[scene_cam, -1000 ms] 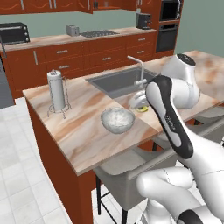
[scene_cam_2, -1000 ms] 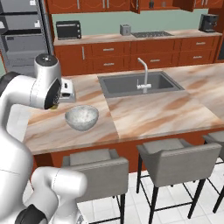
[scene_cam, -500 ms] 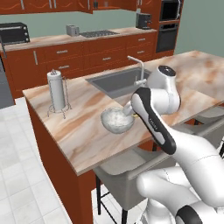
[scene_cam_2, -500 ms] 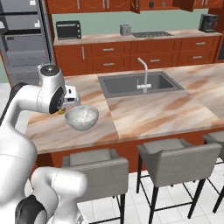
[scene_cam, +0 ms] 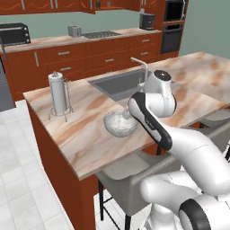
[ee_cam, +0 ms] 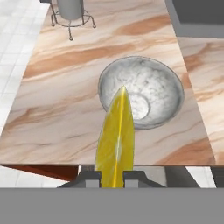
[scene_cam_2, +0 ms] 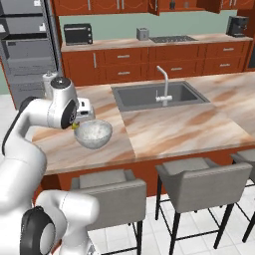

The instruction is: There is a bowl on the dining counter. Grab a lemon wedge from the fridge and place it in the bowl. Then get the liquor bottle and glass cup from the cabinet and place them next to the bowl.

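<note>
Three views for you to check, taken in order. Left base view: the bowl, pale and speckled, sits on the marble dining counter near its front edge, with the white arm bent over its right side; a paper towel holder stands well apart to the left, and the sink with its faucet lies behind the bowl. A toaster and a microwave sit on the far counter. Right base view: you see the gripper low at the bowl's left rim, a small yellow piece showing beneath it, just beside the bowl; grey stools line the near side of the counter, and the fridge stands at the far left. Hand view: the lemon wedge is pinched between the two dark fingertips, jaws nearly closed on its lower end, and it points forward so that its tip overlaps the near rim of the bowl in this view. Whether the wedge is directly above the bowl's hollow you cannot tell from these pictures.
</note>
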